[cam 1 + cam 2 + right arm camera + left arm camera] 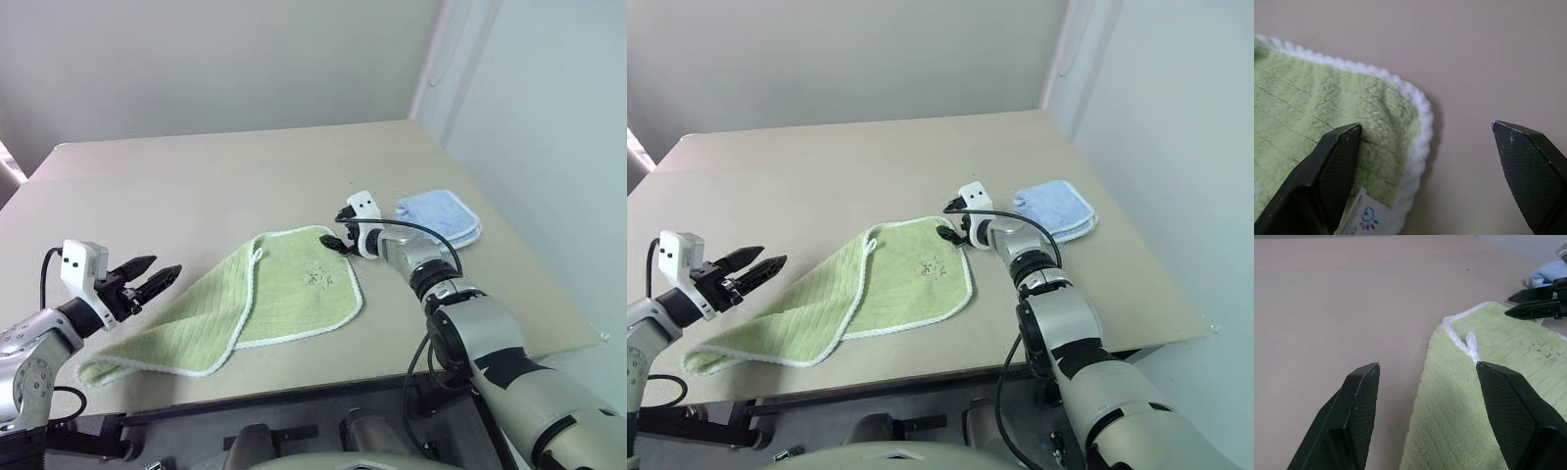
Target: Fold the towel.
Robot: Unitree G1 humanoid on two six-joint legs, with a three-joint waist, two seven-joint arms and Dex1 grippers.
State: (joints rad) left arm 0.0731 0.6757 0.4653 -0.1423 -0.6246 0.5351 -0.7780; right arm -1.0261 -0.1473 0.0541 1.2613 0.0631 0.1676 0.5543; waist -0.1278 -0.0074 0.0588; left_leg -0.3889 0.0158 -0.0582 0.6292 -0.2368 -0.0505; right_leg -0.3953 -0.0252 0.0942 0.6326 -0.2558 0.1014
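Observation:
The light green towel (294,289) lies on the table with its left part folded over into a diagonal flap, its white trim and small loop (1469,339) showing. A grey motif (315,277) sits on the flat right part. My left gripper (147,277) hovers open just off the flap's left side, pointing toward the towel. My right gripper (336,242) is open at the towel's far right corner. In the right wrist view that corner (1400,112) lies between the spread fingers, one fingertip (1342,147) over the cloth and the other over bare table. A small label (1369,215) shows there.
A folded light blue towel (439,217) lies just right of my right gripper. The beige table (196,186) stretches far back and left. Its front edge runs close below the green towel, and its right edge lies beyond the blue towel, beside a pale wall.

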